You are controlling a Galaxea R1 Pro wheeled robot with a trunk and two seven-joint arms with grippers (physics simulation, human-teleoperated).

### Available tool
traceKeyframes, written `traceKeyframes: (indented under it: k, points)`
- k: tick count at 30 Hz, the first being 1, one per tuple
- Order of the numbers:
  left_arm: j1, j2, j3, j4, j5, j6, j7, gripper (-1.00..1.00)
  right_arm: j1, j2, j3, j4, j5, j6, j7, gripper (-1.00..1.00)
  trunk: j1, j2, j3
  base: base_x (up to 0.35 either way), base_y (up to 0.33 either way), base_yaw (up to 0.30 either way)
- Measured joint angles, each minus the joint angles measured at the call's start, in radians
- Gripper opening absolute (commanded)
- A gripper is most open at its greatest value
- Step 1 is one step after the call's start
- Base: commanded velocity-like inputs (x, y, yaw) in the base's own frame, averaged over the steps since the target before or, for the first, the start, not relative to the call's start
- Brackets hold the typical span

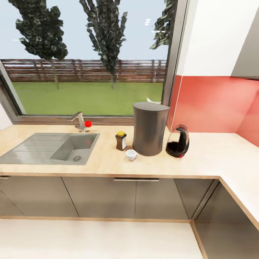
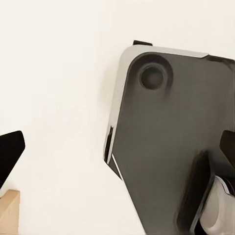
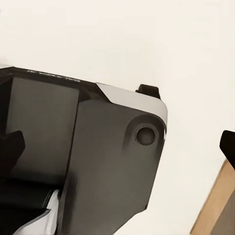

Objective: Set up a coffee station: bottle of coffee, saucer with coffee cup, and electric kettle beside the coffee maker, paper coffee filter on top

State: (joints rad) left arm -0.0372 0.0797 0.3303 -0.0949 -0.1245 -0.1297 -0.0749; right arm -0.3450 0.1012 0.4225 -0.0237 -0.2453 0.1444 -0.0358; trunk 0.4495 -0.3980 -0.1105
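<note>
Countertop point(image 1: 108, 167), centre frame. Near edge: white cup point(image 1: 131, 155), no saucer under it. Behind, in a row: coffee bottle point(image 1: 121, 140) left, tall grey coffee maker point(image 1: 150, 128) middle, kettle point(image 1: 178, 141) right, each just beside the maker. Sink point(image 1: 50, 147) at left, faucet point(image 1: 80, 121) behind it. Window point(image 1: 86, 57) across upper frame. Left gripper point(image 2: 117, 152), right gripper point(image 3: 122, 147): fingertips at opposite frame edges, apart, over the robot's dark base.

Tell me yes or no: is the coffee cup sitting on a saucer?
No, the coffee cup stands directly on the bare countertop in front of the coffee maker.
</note>
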Motion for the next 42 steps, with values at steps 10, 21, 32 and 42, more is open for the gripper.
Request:
traceKeyframes:
  k: [10, 21, 32, 42]
  points:
    - [0.000, 0.000, 0.000, 0.000, 0.000, 0.000, 0.000, 1.00, 0.000, 0.003, 0.001, 0.000, -0.001, -0.004, -0.002, 1.00, 0.000, 0.000, -0.008, 0.000, 0.000, 0.255]
    - [0.000, 0.000, 0.000, 0.000, 0.000, 0.000, 0.000, 1.00, 0.000, 0.004, 0.000, 0.000, -0.002, -0.003, -0.003, 1.00, 0.000, 0.000, -0.010, 0.000, 0.000, 0.278]
    - [0.000, 0.000, 0.000, 0.000, 0.000, 0.000, 0.000, 1.00, 0.000, 0.005, 0.001, 0.000, 0.000, -0.003, -0.002, 1.00, 0.000, 0.000, -0.010, 0.000, 0.000, 0.282]
    - [0.000, 0.000, 0.000, 0.000, 0.000, 0.000, 0.000, 1.00, 0.000, 0.008, 0.001, -0.001, -0.001, -0.003, -0.002, 1.00, 0.000, 0.000, -0.009, 0.000, 0.000, 0.286]
